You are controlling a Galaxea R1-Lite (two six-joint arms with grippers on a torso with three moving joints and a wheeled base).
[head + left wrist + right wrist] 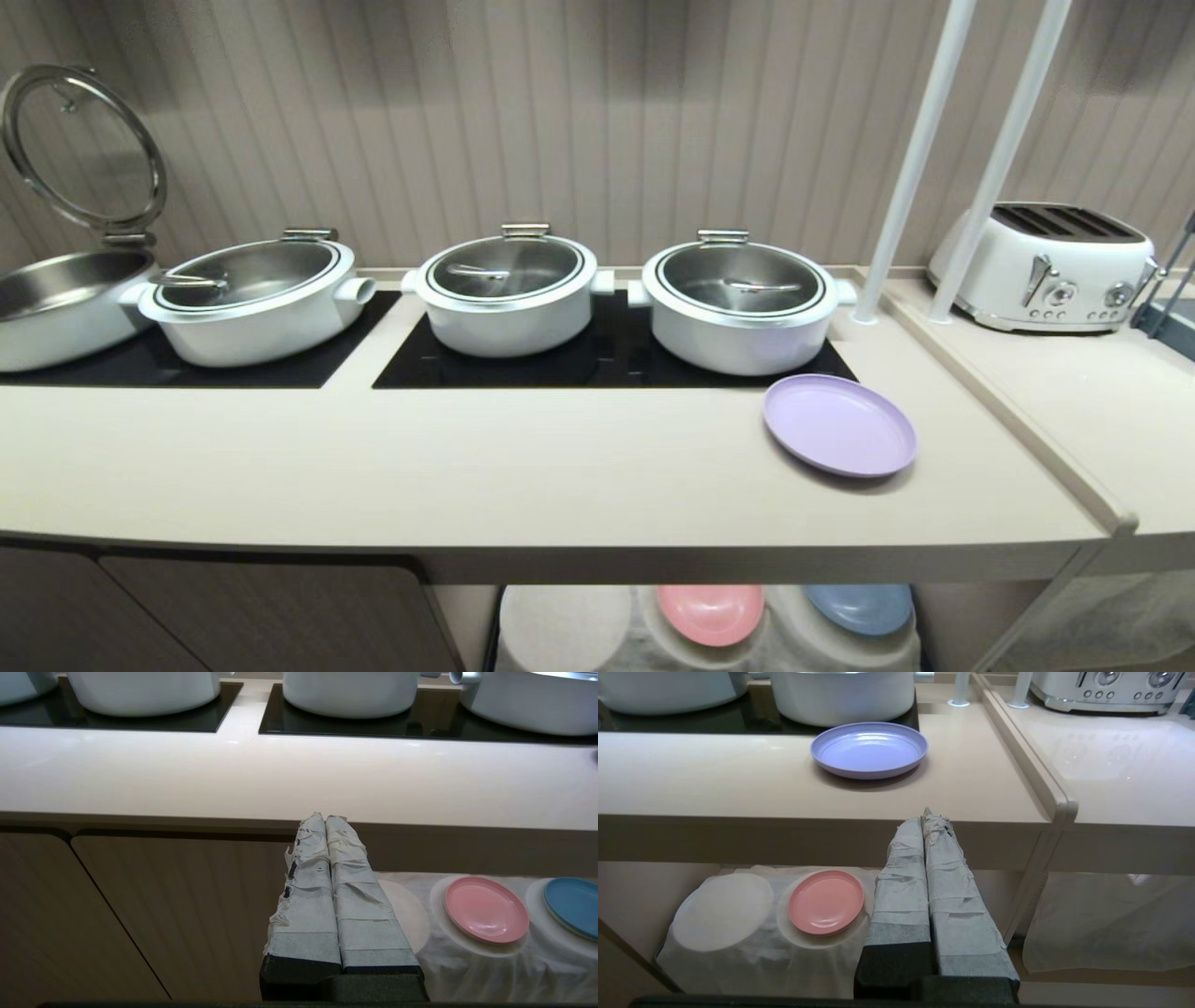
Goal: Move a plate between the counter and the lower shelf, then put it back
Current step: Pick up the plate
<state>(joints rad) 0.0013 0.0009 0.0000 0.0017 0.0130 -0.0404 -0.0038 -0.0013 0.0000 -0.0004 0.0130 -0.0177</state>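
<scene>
Two claws hang nearest you, below the counter's (560, 485) front edge, the left claw (325, 820) before the cupboard door (140, 914) and the right claw (930, 816) under the counter's right end, each with its taped fingers pressed together, holding and touching nothing, likely because no reach has begun. Under the counter, the lower shelf (752, 961) carries a pink plate (825, 901) on its middle mound and a blue plate (859, 607) on the right one, leaving the left mound free. Up on the counter, the plate (838, 425) you want lies flat just in front of the rightmost white pot (738, 308), probably handiest for your right claw.
</scene>
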